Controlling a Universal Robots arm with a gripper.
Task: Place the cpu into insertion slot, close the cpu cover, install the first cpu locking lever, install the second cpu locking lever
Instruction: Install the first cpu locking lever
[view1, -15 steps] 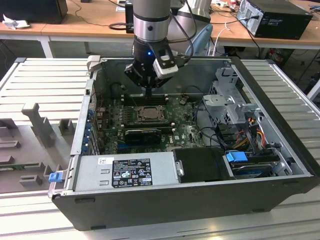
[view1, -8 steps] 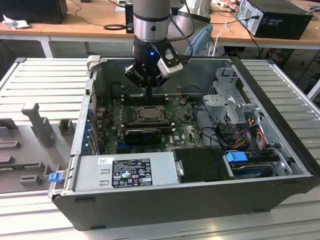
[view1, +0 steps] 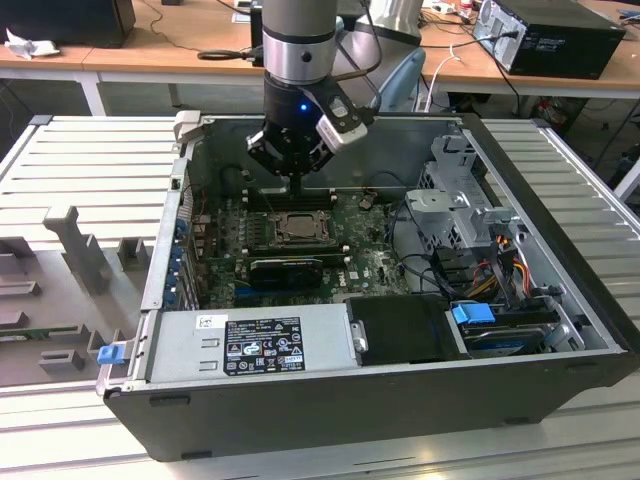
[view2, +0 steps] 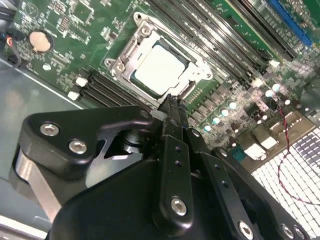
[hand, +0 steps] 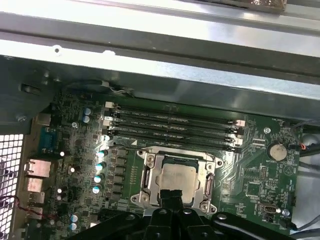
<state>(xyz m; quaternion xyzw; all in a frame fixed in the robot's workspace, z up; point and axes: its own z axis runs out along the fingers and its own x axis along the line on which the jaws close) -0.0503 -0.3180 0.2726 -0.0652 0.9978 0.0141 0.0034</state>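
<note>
A: What is seen at the exterior view's left?

B: A table (view1: 90, 160) of ribbed aluminium profile is seen. The open computer case (view1: 300, 420) is laid on it on its side, presumably so that the green motherboard (view1: 360, 265) can be reached from above. A boxy grey power supply (view1: 255, 345) is mounted along the near wall.

A: And toward the middle?

B: The tool (view1: 297, 185) is held upright over the board. Its black fingers (view2: 174, 125) are pressed together with nothing pinched between them, probably so that one narrow tip is offered for pressing rather than gripping. In the second wrist view the tip is placed right at the edge of the insertion slot (view2: 116, 65). Whether metal is touched cannot be told.

A: Where is the cpu found?

B: The cpu (view2: 159, 70) is seated flat in the slot. Its pale, matte silver top is shown through the square window of the cpu cover (view2: 131, 50), a thin, dull metal plate laid down over it. Long, narrow black memory slots (hand: 170, 127) run alongside. Whether a locking lever is latched cannot be told.

A: And at the right?

B: A perforated metal drive cage (view1: 460, 200) and bundled cables (view1: 505, 250) are set well apart from the socket.
</note>
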